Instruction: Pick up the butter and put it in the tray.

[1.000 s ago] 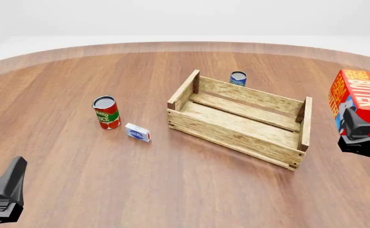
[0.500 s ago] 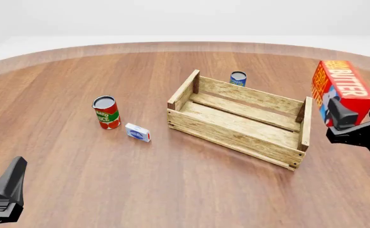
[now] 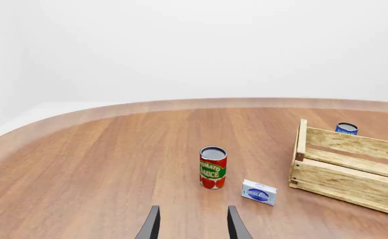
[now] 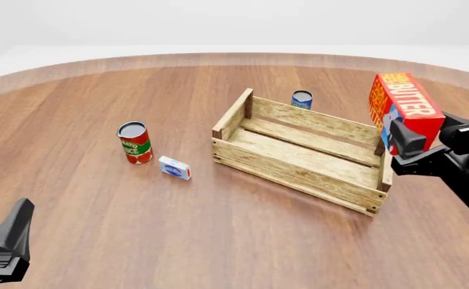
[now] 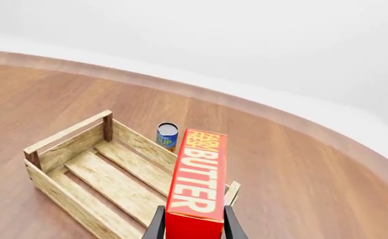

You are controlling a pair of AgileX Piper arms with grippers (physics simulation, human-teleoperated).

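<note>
Red and orange, the butter [image 4: 405, 108] hangs in the air clamped between the 2 fingers of the right gripper [image 4: 409, 142], carried flat with its lettered face up. It sits above the tray's [image 4: 298, 170] right end wall, touching nothing below. In the right wrist view the fingers [image 5: 156, 225] press both long sides of the butter [image 5: 198, 174], low on the carton.

The step in hand looks like the carry over the tray. To do it well, move the carton further toward the tray's middle before lowering, so it clears the right corner posts and the end slat. The carton is long and gripped near 1 end, so a slow, level descent should stop it swinging or catching the wall.

Left of the tray stand a tomato sauce can [image 4: 135, 142] and a small white-and-blue box [image 4: 174, 168]; behind the tray is a blue can [image 4: 301, 99]. The left gripper [image 3: 192, 225], well left of the tray, holds nothing, its fingers parted.
</note>
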